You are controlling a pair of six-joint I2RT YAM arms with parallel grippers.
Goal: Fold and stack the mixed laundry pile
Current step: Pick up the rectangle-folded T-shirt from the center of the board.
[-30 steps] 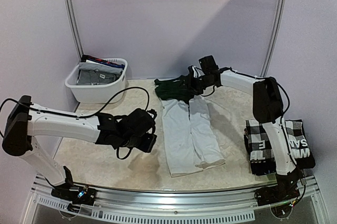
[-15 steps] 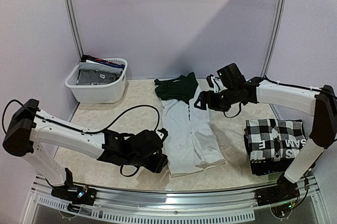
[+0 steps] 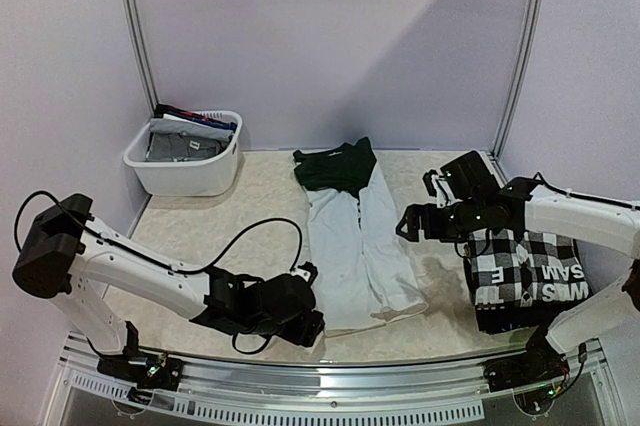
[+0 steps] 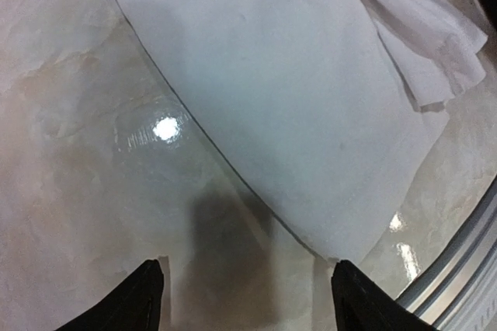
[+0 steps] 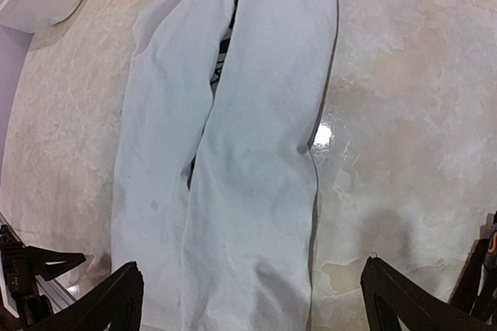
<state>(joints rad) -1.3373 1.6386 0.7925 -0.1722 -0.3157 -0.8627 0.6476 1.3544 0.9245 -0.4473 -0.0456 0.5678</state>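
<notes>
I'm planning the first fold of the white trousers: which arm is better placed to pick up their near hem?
Left. The left tool, open, sits low beside the near hem corner of the trousers. The right tool, also open, hangs high over mid-leg.

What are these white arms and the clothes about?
Two robot arms stand at the near edge of a table. One picture looks down from above; the other two come from wrist cameras, the black tips being each arm's own fingers. The left gripper is by the white trousers' hem, the right gripper above their legs; both are open, holding nothing. A dark green cloth lies at the trousers' far end, a folded checkered stack at right, a white basket of clothes far left.
</notes>
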